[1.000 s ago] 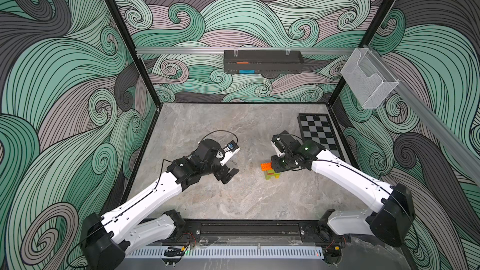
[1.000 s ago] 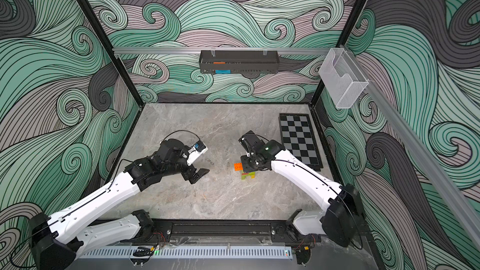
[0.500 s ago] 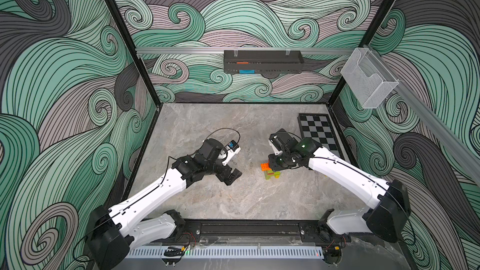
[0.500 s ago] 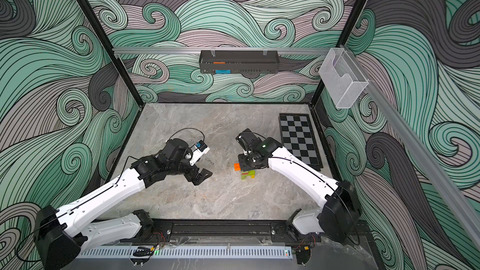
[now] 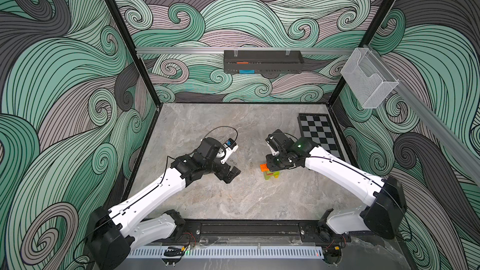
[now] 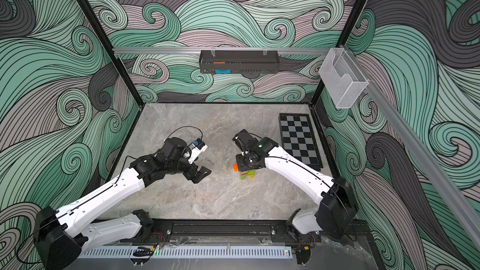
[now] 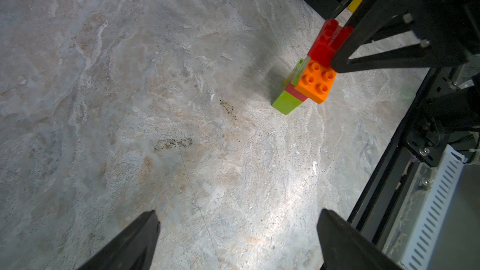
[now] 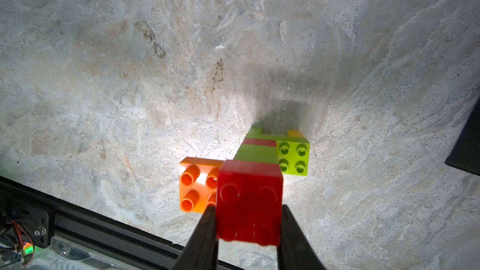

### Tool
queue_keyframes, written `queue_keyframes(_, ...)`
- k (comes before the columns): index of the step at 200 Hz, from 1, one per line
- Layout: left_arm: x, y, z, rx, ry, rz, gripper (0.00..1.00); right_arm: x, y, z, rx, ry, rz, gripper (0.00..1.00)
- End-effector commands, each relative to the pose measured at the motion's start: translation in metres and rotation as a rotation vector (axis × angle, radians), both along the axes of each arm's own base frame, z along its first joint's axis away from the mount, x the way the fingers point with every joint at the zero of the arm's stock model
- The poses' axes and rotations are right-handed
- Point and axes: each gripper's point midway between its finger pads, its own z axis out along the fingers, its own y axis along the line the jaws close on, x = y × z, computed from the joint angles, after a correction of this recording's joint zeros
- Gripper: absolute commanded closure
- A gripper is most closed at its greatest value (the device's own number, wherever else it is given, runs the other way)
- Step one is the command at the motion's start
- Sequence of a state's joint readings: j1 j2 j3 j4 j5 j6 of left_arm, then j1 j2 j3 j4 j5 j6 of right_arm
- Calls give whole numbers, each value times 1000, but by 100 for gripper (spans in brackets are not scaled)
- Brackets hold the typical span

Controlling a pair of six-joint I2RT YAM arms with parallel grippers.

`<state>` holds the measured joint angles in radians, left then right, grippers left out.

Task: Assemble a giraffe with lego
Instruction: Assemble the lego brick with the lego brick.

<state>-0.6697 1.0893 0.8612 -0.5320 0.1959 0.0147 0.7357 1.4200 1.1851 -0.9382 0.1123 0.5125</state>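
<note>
Grey marbled counter (image 5: pixel 233 198). Right hand (image 8: pixel 248 210) pinching red brick (image 8: pixel 249 193) atop giraffe (image 7: pixel 288 100) (orange head brick (image 8: pixel 193 185) just beside it). Left hand (image 7: pixel 237 214) spread, empty, well apart.

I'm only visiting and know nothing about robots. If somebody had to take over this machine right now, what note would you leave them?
Grippers: the left gripper is empty, with its jaws wide open, hovering off to the side of the build. The right gripper has its jaws shut on the red brick.
Things: the giraffe stands upright on the table. The red brick sits on the orange head brick.
Done: legs, neck and head are stacked.
Left: it cannot be told whether the red brick is pressed fully home. Probably press it down, open the right jaws and lift away.
</note>
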Motion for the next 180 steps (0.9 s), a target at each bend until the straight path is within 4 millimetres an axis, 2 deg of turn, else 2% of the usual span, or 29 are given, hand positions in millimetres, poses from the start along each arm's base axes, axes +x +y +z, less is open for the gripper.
queue_keyframes(1, -5, 2, 0, -9, 18, -4, 1, -10, -8, -15, -58, 69, -12, 89)
queue_keyframes(31, 0, -1, 5, -9, 9, -8, 1, -17, -7, -18, -64, 108, 5, 89)
queue_keyframes(93, 7, -6, 6, -3, 20, -1, 1, -19, -14, 7, -51, 59, 10, 88)
queue_keyframes(180, 11, -9, 7, -7, 24, 3, 1, -23, -12, -9, -81, 101, -57, 87)
